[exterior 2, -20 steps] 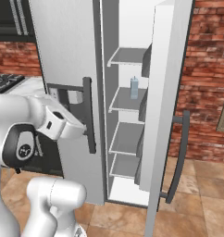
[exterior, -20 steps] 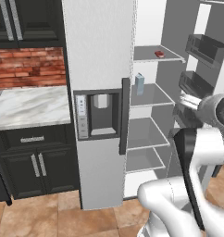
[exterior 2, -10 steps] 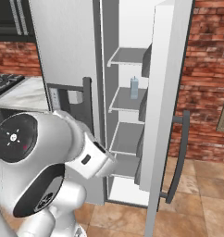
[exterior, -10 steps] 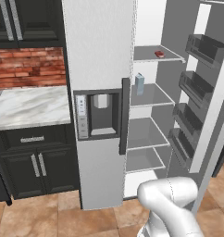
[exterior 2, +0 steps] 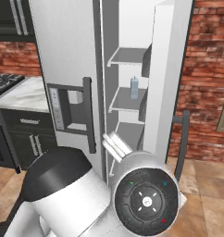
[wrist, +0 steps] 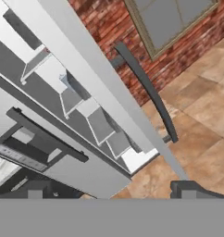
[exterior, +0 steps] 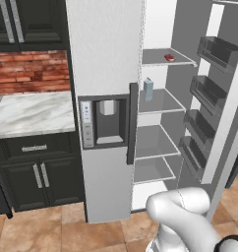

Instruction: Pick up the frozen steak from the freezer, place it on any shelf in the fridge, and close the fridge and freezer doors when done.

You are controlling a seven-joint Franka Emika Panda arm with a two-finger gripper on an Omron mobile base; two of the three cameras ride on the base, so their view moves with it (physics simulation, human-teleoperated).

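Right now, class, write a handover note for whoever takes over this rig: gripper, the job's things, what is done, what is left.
Gripper: open, empty, looking at the white fridge door and its dark bar handle.
Small red frozen steak: lying on the top fridge shelf.
Done: steak placed; grey freezer door with dispenser is shut.
Left: fridge door stands open; shut it.

Steak (exterior: 169, 57) on the top shelf (exterior: 165, 55) — carton (exterior: 148, 89), seemingly, one shelf below.

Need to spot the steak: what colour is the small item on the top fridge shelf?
Red: the small flat red item on the top shelf, best seen in the left base view.
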